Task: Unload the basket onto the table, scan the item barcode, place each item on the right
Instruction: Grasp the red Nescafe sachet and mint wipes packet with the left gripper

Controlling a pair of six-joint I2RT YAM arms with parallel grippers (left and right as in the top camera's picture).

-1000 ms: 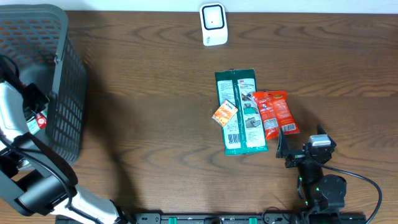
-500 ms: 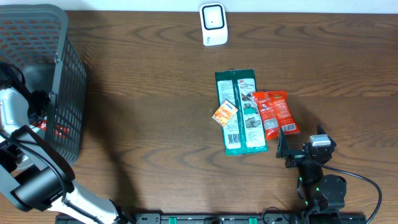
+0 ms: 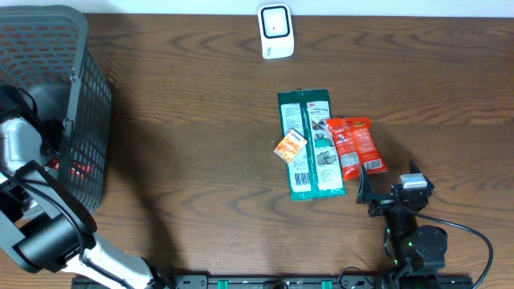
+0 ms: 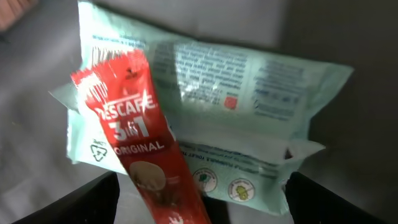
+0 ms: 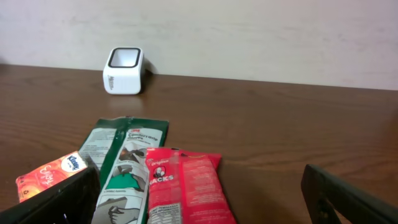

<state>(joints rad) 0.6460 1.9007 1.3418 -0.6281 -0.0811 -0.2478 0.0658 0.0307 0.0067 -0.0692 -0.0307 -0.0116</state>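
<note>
The left pincer [image 4: 205, 200] hangs open inside the dark grey plastic mesh basket [image 3: 80, 120] at 9 o'clock on the brown wooden table [image 3: 193, 160], gripping nothing. Between its spread fingers lies a red Nescafé stick sachet [image 4: 140, 143], resting across a pale green plastic wipes packet [image 4: 249, 106]. The right pincer [image 5: 200, 202], at 5 o'clock, is also wide open and empty. It faces a long green foil packet [image 3: 312, 148], with a red snack packet [image 3: 355, 146] touching its 3 o'clock edge and a small orange tissue pack [image 3: 291, 145] on its 9 o'clock edge. The white box-shaped barcode scanner [image 3: 274, 30] stands at 12 o'clock. Likely risks:
- A left finger snags the sachet or the mesh on lifting out.
- The right pincer drags two touching packets together.
- A flat packet slips, or meets the scanner with its barcode turned away.
</note>
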